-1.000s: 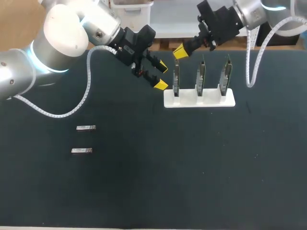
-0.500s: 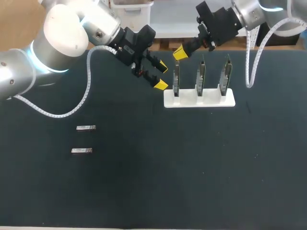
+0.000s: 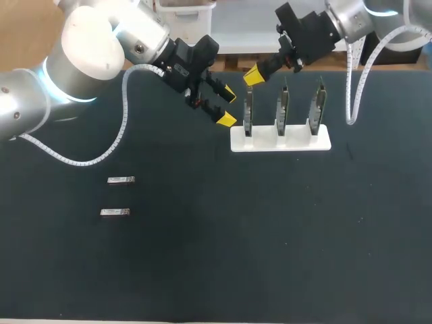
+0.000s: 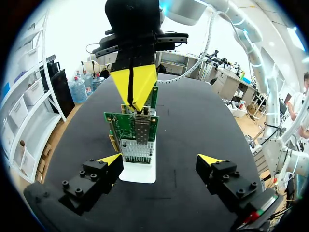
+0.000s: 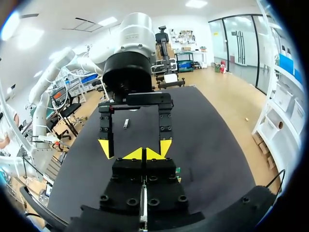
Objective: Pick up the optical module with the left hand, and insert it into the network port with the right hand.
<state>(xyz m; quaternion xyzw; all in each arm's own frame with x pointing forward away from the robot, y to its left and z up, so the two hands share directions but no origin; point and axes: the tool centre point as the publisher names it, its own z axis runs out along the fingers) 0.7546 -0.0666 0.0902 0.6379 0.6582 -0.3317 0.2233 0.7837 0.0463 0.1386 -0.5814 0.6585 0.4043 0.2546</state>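
**Hands at the card stand, modules lying apart**

Left hand (image 3: 227, 106) hangs just beside the white stand (image 3: 280, 140), its fingers spread wide with nothing between them. Right hand (image 3: 253, 74) sits above the leftmost network card (image 3: 248, 111), yellow tips pressed together, and nothing shows pinched between them. From the left wrist, that green card stands upright ahead of the spread fingers, with the right hand's tips close above its top edge. Far optical module (image 3: 121, 179) and near optical module (image 3: 115, 212) lie flat on the dark counter (image 3: 270, 236), well apart from both hands.
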